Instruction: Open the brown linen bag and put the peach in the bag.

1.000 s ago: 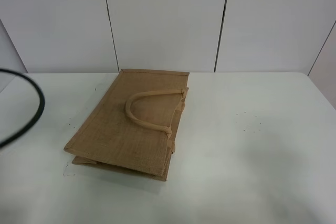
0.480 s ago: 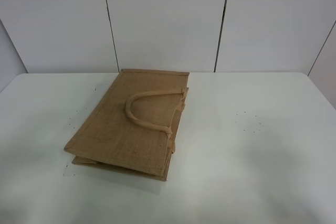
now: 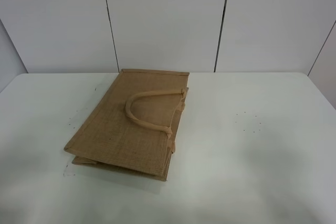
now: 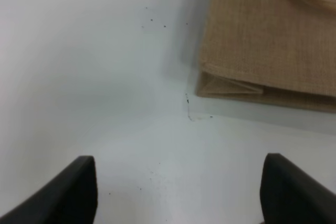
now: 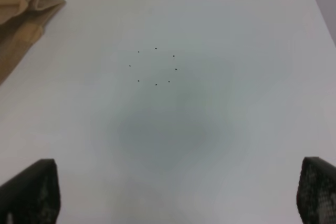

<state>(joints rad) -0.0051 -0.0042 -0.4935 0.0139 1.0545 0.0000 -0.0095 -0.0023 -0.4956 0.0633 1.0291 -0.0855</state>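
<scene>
Tan jute, the bag (image 3: 128,124) lies flat and folded on the white worktop (image 3: 252,150) in the high view, one beige handle (image 3: 148,111) looped across its upper face. A ring of small dark dots (image 3: 248,121) sits well to the bag's right. No peach shows in any view.

From the left wrist, the left tool (image 4: 178,190) hangs spread wide and empty over bare worktop near a bag corner (image 4: 231,85).

From the right wrist, the right tool (image 5: 176,195) also hangs spread and empty, the dots lying between it and the bag's edge (image 5: 21,19).
</scene>
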